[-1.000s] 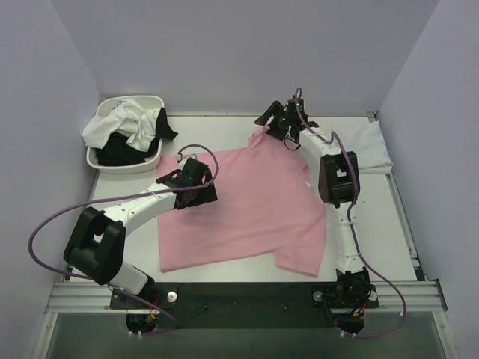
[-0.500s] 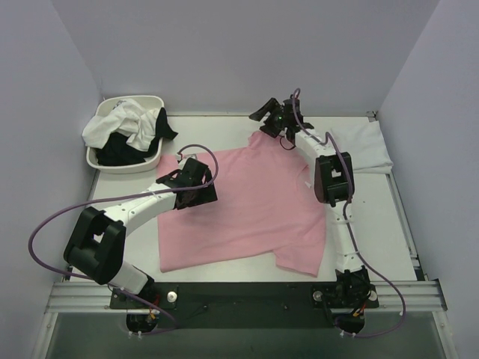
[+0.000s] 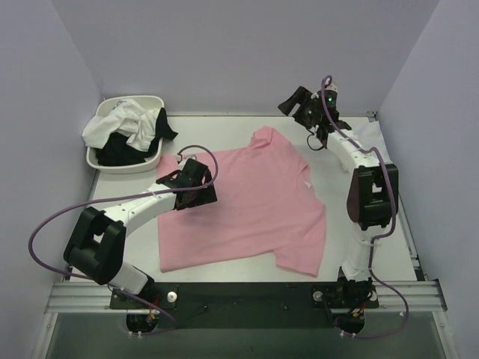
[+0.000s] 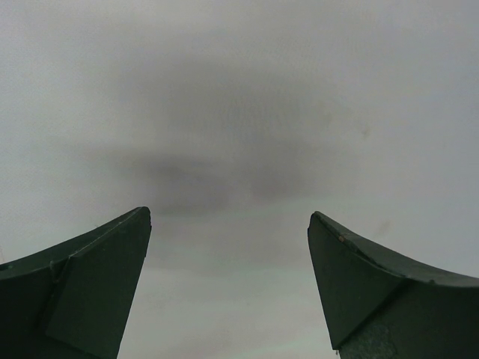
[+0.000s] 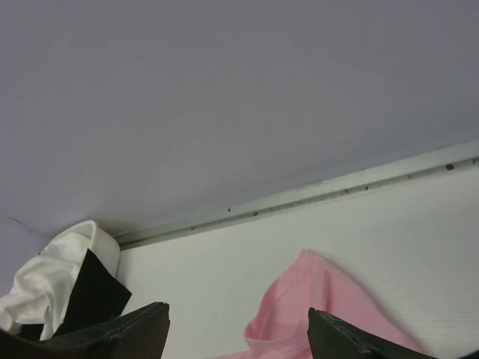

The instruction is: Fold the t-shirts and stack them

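A light pink t-shirt [image 3: 251, 213] lies spread flat in the middle of the table. Its far sleeve [image 3: 263, 137] also shows in the right wrist view as pink cloth [image 5: 322, 299]. My left gripper [image 3: 193, 191] hangs low over the shirt's left edge, jaws open, with only a blurred grey surface between the fingers [image 4: 97, 269]. My right gripper [image 3: 290, 102] is raised at the back of the table, up and to the right of the far sleeve, open and empty. White [image 3: 112, 123] and black [image 3: 123, 153] t-shirts are heaped in the basin.
The white oval basin [image 3: 127, 167] stands at the back left corner. A folded white garment [image 3: 372, 146] lies at the back right, partly behind my right arm. Walls close in the table on three sides.
My right gripper has risen off the pink shirt's far sleeve and swung right toward the back wall, its jaws wider. The left arm and the shirt have stayed put.
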You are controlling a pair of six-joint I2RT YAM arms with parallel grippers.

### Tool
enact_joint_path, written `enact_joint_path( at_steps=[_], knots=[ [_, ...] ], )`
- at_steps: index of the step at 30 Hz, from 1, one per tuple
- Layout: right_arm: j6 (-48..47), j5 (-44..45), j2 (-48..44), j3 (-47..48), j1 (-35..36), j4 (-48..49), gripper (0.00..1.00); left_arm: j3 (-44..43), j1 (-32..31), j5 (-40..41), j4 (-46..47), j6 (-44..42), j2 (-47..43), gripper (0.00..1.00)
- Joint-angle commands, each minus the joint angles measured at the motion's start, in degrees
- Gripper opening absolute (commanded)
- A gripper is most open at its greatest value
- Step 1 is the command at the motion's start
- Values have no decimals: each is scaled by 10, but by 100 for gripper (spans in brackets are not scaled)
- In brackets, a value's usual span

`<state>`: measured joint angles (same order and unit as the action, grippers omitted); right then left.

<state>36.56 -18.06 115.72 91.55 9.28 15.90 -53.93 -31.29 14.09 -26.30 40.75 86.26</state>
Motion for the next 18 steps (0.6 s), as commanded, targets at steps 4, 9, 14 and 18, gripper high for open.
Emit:
enact_joint_path(
  at_steps=[4,9,14,18],
  knots=[
    [-39,3,-23,-38,4,-53,74,-16,-1,7,11,-6,-21,96],
    [-23,-18,-44,-101,2,-114,74,-13,-5,-19,24,0,-11,96],
    [-65,28,-183,-254,14,-155,77,-6,-29,-15,10,10,-25,97],
    [-106,85,-259,-298,39,-234,79,7,-30,19,-14,29,-53,97]
  ],
)
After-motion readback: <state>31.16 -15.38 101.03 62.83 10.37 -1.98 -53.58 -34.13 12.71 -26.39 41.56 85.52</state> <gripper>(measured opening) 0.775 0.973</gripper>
